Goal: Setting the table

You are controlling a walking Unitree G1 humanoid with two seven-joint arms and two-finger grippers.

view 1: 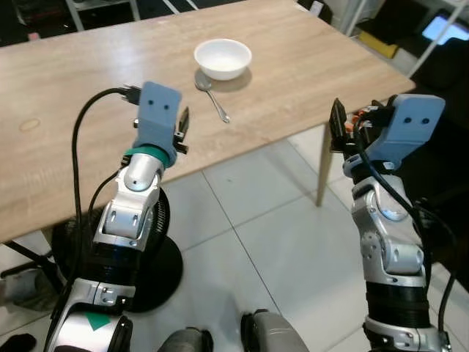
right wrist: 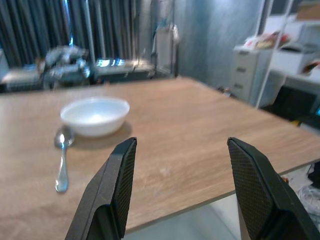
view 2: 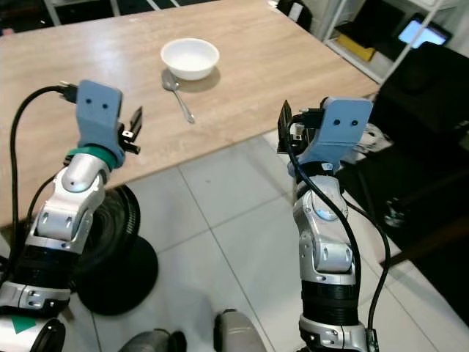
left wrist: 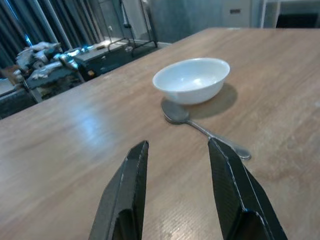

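A white bowl (view 1: 223, 58) stands on the wooden table (view 1: 88, 95), with a metal spoon (view 1: 212, 94) lying just in front of it, handle toward me. My left gripper (view 1: 181, 130) is raised over the table's near edge, short of the spoon, open with nothing between its fingers (left wrist: 125, 190). Off the table's right corner, my right gripper (view 1: 338, 125) is held up open and empty over the floor. In the right wrist view the bowl (right wrist: 95, 116) and spoon (right wrist: 62, 160) lie ahead beyond the open fingers (right wrist: 117, 185).
A black round pedestal base (view 1: 150, 257) stands on the tiled floor under the table's near edge. A table leg (view 1: 322, 165) drops at the right corner. Shelving and dark furniture (view 2: 410, 66) crowd the right side. Curtains and clutter lie beyond the table.
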